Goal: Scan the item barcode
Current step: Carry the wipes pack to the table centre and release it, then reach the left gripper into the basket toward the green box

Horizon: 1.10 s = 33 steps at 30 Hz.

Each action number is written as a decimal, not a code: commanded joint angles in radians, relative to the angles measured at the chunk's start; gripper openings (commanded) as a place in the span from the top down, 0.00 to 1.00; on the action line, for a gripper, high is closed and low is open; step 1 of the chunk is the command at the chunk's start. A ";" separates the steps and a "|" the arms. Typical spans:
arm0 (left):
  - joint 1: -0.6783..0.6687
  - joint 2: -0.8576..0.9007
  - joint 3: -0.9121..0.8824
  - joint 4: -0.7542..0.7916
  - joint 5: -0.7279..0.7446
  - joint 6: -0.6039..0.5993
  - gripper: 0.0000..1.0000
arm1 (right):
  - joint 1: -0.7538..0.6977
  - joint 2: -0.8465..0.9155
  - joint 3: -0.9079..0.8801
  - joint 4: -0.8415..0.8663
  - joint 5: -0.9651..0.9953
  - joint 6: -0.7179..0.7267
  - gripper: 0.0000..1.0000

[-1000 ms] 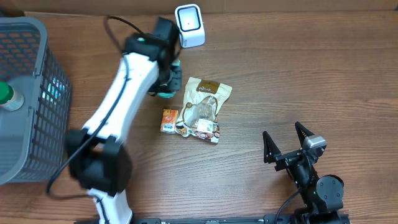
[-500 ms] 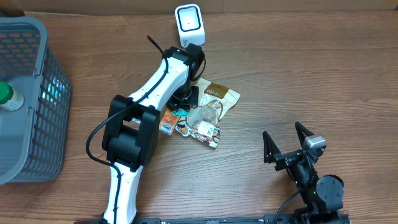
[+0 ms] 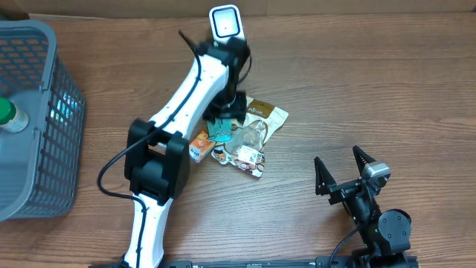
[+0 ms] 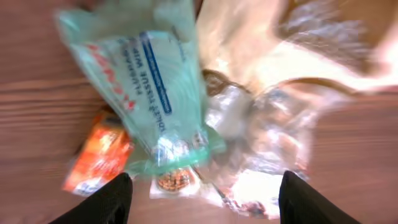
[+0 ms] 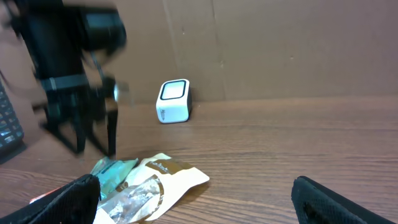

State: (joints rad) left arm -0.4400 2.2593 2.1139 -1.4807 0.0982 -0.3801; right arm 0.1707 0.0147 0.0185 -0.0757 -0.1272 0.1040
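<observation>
A teal wipes packet (image 3: pixel 222 131) lies on a tan snack bag (image 3: pixel 259 119) beside a small orange packet (image 3: pixel 198 145), in front of the white scanner (image 3: pixel 226 28). My left gripper (image 4: pixel 208 202) hangs just above this pile, open, its fingertips (image 4: pixel 115 199) wide apart and the teal packet (image 4: pixel 149 81) loose below them. From the right wrist view the left gripper (image 5: pixel 96 146) stands over the teal packet (image 5: pixel 112 171), with the scanner (image 5: pixel 173 101) behind it. My right gripper (image 3: pixel 344 170) rests open near the front right and holds nothing.
A grey mesh basket (image 3: pixel 44 134) stands at the left edge with a green-capped bottle (image 3: pixel 7 115) inside. A cardboard wall (image 5: pixel 280 43) closes off the back of the table. Bare wood lies between the pile and the right arm.
The left arm swung right from beside the pile to above it. Its jaws opened and the teal packet dropped onto the snack bag. The right arm stayed still.
</observation>
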 commanded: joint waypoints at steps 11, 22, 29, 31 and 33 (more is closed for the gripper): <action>0.246 -0.380 0.592 -0.207 -0.227 -0.013 0.16 | -0.002 -0.012 -0.010 0.005 -0.005 0.004 0.00; 0.953 -0.522 0.579 -0.209 -0.052 -0.072 0.10 | -0.002 -0.012 -0.010 0.005 -0.005 0.004 0.00; 1.171 -0.426 0.450 -0.208 0.036 -0.046 0.16 | -0.002 -0.012 -0.010 0.005 -0.005 0.004 0.00; 1.193 -0.385 0.406 -0.203 0.037 -0.046 0.19 | -0.002 -0.012 -0.010 0.004 -0.005 0.004 0.00; 1.209 -0.348 0.360 -0.182 0.037 -0.031 0.21 | -0.002 -0.012 -0.010 0.004 -0.005 0.004 0.00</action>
State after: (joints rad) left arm 0.7460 1.8580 2.5263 -1.6756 0.0990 -0.4374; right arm 0.1707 0.0147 0.0185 -0.0753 -0.1272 0.1043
